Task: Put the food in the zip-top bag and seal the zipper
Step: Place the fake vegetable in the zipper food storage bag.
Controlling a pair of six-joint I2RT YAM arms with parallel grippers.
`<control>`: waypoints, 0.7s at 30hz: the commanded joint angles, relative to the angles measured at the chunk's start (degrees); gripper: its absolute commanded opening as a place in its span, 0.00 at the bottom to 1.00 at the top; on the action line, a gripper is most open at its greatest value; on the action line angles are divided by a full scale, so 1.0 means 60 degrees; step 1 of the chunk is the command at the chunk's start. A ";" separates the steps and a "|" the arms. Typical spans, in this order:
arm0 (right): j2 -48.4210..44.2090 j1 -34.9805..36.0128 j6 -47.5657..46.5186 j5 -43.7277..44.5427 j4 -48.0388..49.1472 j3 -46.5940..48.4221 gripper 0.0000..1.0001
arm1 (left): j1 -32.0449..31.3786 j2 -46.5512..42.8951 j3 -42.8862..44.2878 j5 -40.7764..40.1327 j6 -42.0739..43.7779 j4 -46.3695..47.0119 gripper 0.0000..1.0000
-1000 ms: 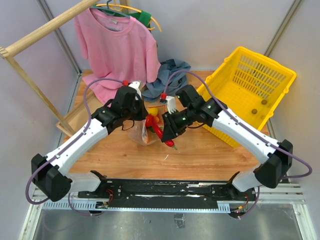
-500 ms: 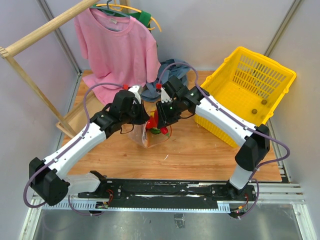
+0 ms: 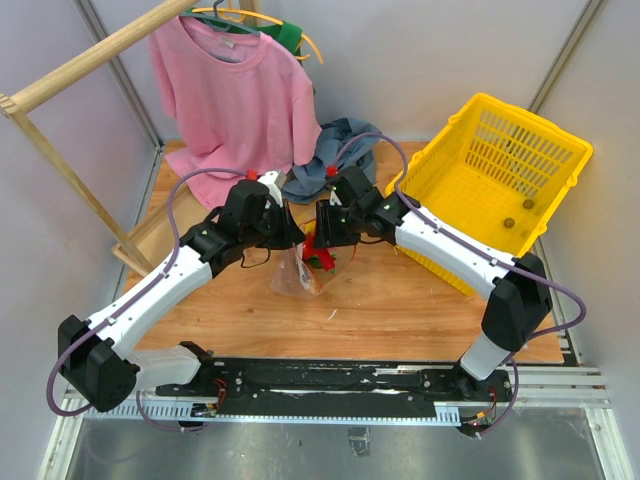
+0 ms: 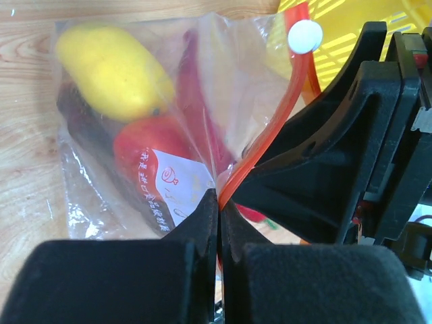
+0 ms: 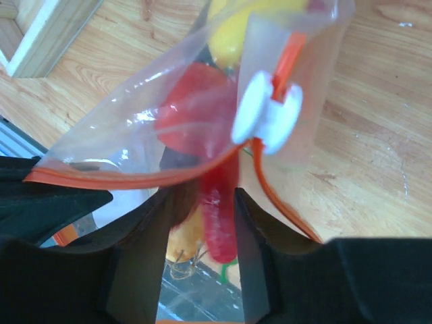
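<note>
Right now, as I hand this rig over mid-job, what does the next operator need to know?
Left claw: shut, pinching the bag by its orange-red zipper, with the mouth open.
Right claw: opening to release the thin red chili at the bag's mouth.
Already in the bag: yellow fruit, red pepper-like piece, dark piece.
Left to do: drop the chili in, then draw the white slider along the zipper, which is unsealed.
</note>
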 commanded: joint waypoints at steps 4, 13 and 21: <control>-0.0955 0.0009 -0.0501 -0.0220 0.0810 -0.0137 0.57 | 0.0060 -0.0128 0.0054 0.0153 -0.0369 0.0415 0.00; -0.3343 -0.0106 -0.1865 0.1261 0.0619 -0.1667 0.70 | 0.0060 -0.0139 0.0124 -0.0038 -0.0311 0.0291 0.00; -0.4214 -0.0111 -0.1438 0.1421 0.1562 -0.3715 0.71 | 0.0059 -0.0073 0.0202 -0.0075 -0.0252 0.0237 0.00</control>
